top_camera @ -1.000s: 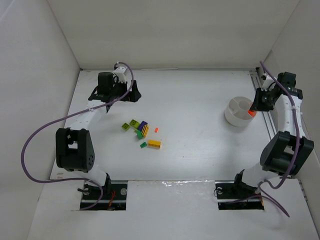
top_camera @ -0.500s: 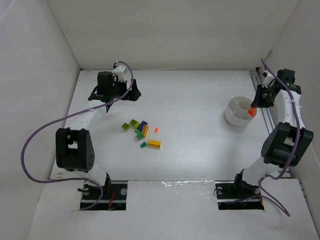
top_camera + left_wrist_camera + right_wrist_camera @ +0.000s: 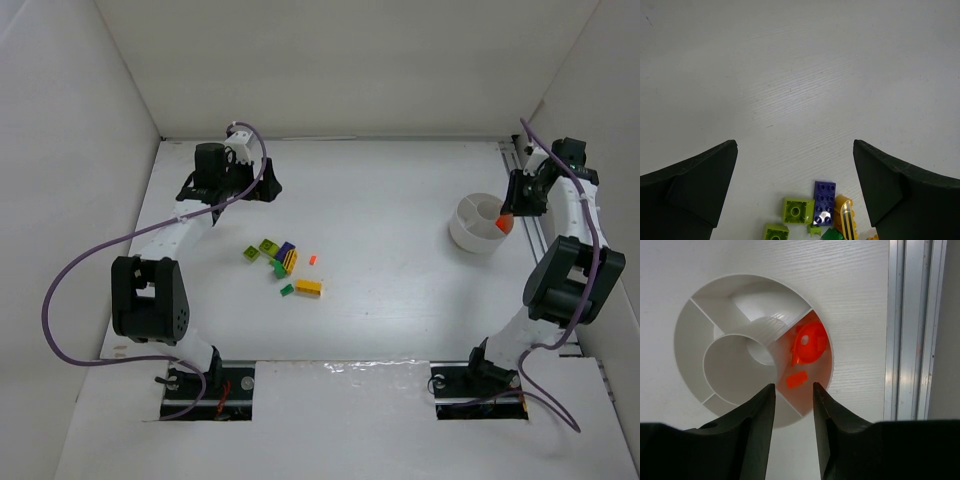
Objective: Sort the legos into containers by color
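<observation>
The right gripper (image 3: 792, 386) hangs over the near rim of the bowl (image 3: 692, 340), jaws a little apart with nothing between them. Directly below the gap, in the bowl's right-hand wedge, lie two orange pieces: a round one (image 3: 809, 342) and a small flat brick (image 3: 796, 379). The left gripper (image 3: 794, 145) stands wide open above bare table (image 3: 800, 75). The loose legos (image 3: 285, 265) lie near it, toward the arm bases, and well apart from the bowl. The right fingers (image 3: 755, 430) hide the bowl's near wedge, so its contents cannot be seen. The other two wedges look bare. The left wrist view cuts the pile off at its lower edge, showing only two lime bricks (image 3: 798, 210), one purple (image 3: 824, 196), one striped yellow (image 3: 845, 220), a small lime piece, a sliver of green and a bit of yellow-orange. From above I count about eight loose pieces; the smallest are hard to tell apart. There are four wedges and one bowl.
</observation>
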Robot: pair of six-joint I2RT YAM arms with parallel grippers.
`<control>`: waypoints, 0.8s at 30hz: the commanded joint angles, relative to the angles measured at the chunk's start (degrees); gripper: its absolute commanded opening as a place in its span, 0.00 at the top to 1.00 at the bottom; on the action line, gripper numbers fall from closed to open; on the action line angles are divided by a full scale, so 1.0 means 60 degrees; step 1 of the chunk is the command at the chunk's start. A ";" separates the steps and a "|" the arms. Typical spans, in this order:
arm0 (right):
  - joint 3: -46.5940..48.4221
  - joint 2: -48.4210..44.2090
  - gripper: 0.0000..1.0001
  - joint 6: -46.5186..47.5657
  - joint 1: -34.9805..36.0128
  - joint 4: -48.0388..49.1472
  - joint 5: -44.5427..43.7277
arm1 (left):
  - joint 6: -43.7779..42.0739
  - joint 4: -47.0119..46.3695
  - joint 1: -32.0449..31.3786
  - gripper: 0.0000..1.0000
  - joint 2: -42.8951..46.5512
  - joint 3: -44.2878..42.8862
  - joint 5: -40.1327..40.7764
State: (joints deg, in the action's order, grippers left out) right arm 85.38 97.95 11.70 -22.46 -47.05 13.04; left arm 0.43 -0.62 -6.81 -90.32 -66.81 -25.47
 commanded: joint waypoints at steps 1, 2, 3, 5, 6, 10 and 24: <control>0.0447 -0.0066 0.58 -0.0134 -0.0051 0.0356 -0.0137 | 0.0017 -0.0306 -0.0037 0.00 0.0142 -0.0086 -0.0061; 0.0447 -0.0066 0.56 -0.0134 -0.0051 0.0356 -0.0137 | 0.0017 -0.0306 -0.0037 0.00 0.0142 -0.0086 -0.0061; 0.0447 -0.0153 0.56 -0.0134 -0.0051 0.0356 -0.0137 | 0.0017 -0.0306 -0.0037 0.00 0.0142 -0.0086 -0.0061; 0.0447 -0.0153 0.55 -0.0134 -0.0051 0.0356 -0.0137 | 0.0017 -0.0306 -0.0037 0.00 0.0142 -0.0086 -0.0061; 0.0447 -0.0153 0.57 -0.0134 -0.0051 0.0356 -0.0137 | 0.0017 -0.0306 -0.0037 0.00 0.0142 -0.0086 -0.0061; 0.0563 -0.0271 0.60 -0.0134 -0.0051 0.0356 0.0111 | 0.0017 -0.0306 -0.0037 0.00 0.0142 -0.0086 -0.0061; 0.1182 -0.1530 0.64 0.3320 0.5276 -0.1624 0.3333 | -0.0159 0.1612 0.1629 0.00 0.0200 -0.0291 -0.2621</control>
State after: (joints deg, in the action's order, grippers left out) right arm 95.22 89.78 24.08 0.71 -52.51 26.57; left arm -0.08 4.67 -0.91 -89.17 -65.69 -33.36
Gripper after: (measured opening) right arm 0.366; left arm 0.997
